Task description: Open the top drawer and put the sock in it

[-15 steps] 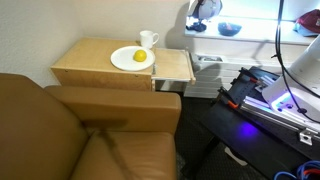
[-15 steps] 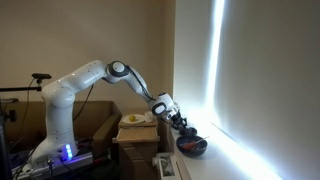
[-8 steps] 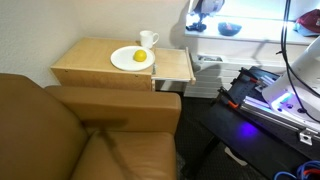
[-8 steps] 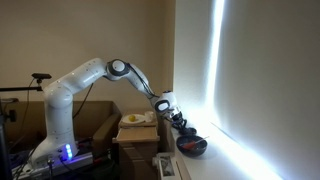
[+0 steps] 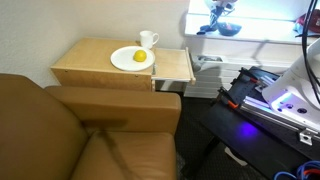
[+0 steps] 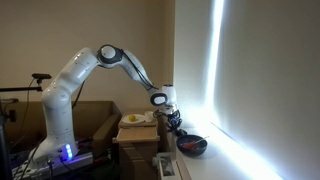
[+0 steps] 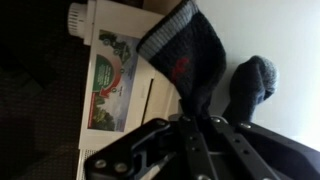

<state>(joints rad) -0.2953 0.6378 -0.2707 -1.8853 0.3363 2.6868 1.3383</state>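
Sock of dark grey knit is clamped in the hand, high up and well apart from the top drawer, which stands pulled out of the light-wood cabinet beside the brown sofa

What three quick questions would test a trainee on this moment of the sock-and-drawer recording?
1. True or false: the top drawer of the cabinet is fully shut.
2. What is clamped in the gripper in the wrist view? A) a spoon B) a dark sock C) a bottle
3. Fill in: on the cabinet top, next to the white mug, a plate carries a small ____-coloured item.

Key: 1 false, it is pulled out; 2 B; 3 yellow.
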